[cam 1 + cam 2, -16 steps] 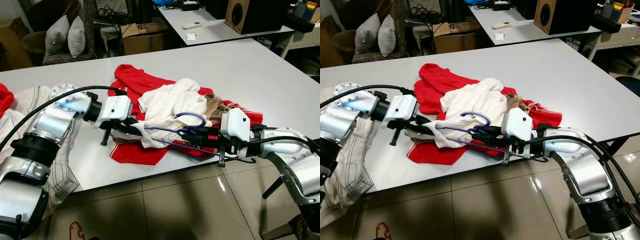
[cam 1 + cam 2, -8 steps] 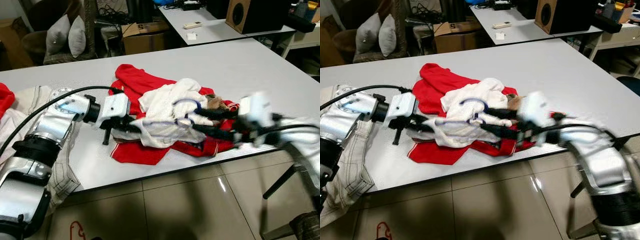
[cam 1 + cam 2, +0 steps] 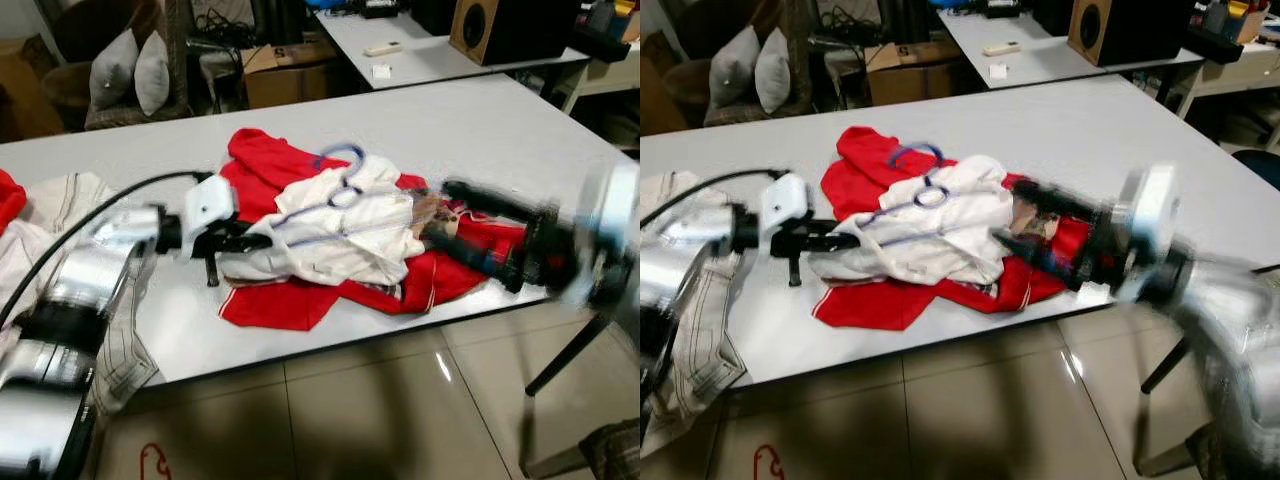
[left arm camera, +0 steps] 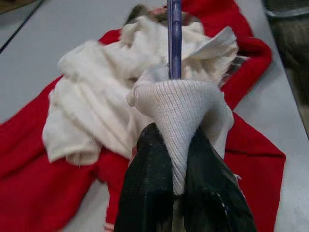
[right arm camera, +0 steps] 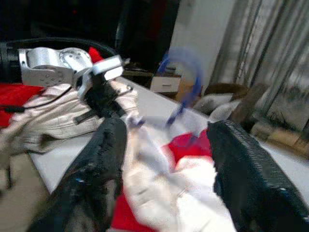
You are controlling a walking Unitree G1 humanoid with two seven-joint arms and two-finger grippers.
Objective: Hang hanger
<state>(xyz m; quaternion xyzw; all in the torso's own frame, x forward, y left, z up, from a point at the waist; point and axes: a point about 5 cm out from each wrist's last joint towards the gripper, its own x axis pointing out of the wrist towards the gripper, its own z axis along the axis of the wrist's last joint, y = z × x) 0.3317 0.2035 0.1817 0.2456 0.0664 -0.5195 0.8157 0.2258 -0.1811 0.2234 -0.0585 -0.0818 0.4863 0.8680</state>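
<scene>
— Left hand [image 4: 186,193] is pinching what, exactly?

— White shirt [image 3: 330,235] cloth, with the blue hanger [image 3: 340,165] rod running out between its fingers; the left wrist view is showing that grip closely. The head views are only giving a blur there.

— And the right hand [image 5: 166,159]?

— Fingers are standing wide apart, holding nothing, pointing at the shirt on the red cloth [image 3: 270,300] on the table [image 3: 480,130].

— Which step?

— I'd judge only one end of the hanger is sitting in the shirt, hook near the collar. Next move calls for grasping the cloth by the table's front edge with the right hand.
</scene>
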